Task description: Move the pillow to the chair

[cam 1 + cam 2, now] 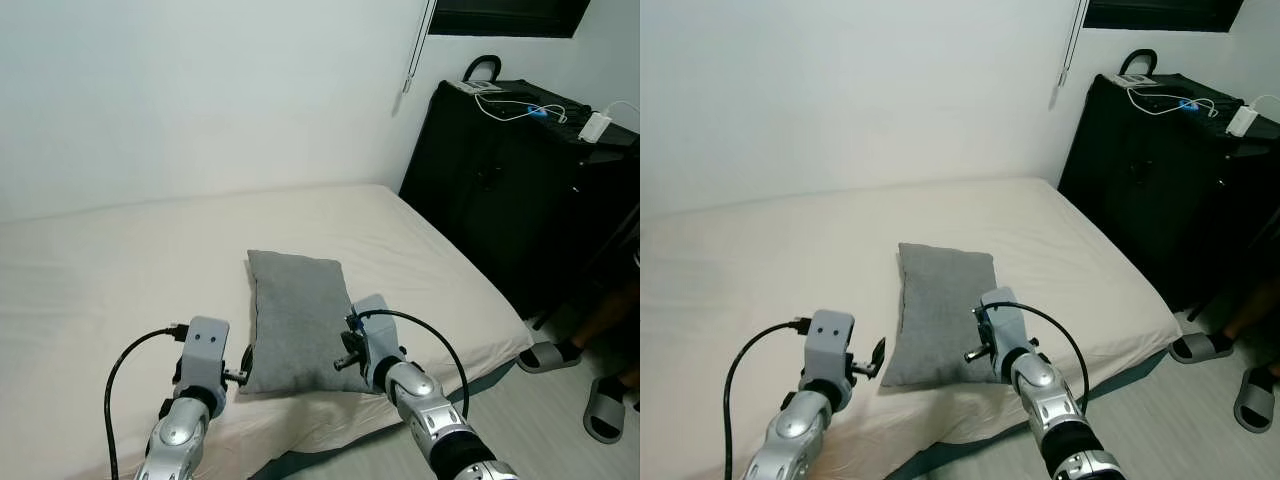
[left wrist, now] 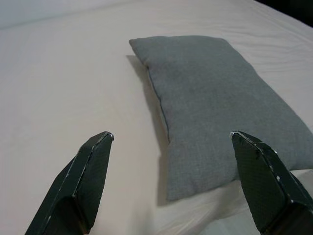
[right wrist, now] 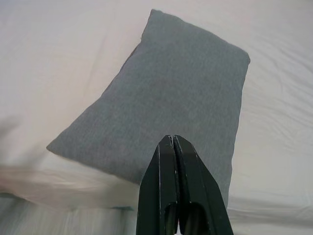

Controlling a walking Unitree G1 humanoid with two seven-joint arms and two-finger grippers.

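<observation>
1. the grey pillow [image 1: 298,318] lies flat on the bed [image 1: 120,280], close to the bed's near edge, its long side running away from the robot toward 12 o'clock.
2. the left gripper [image 2: 171,156] hovers just off the pillow's near left corner, at about 9 o'clock from that corner, with its fingers [image 2: 83,176] spread wide apart; in the left wrist view the pillow's left long edge and near corner sit between them.
3. the right gripper [image 3: 174,147] hangs above the pillow's near end, toward its right corner, with its fingers [image 3: 166,186] pressed together and holding nothing.
4. handling, as a judgement: the pillow looks soft, light and floppy, with a woven cover that should give grip rather than slide. it will sag if lifted from one point, and a thin pinch of cover alone may slip out.
5. where to take hold, as a judgement: the two near corners or the two long edges, one gripper on each side, biting deep enough to catch filling as well as fabric. the right gripper would need to open first.
6. a black cabinet [image 1: 500,190] stands at 2 o'clock with cables [image 1: 525,108] on top, and a person's feet in grey slippers [image 1: 548,355] rest on the floor at 4 o'clock.
</observation>
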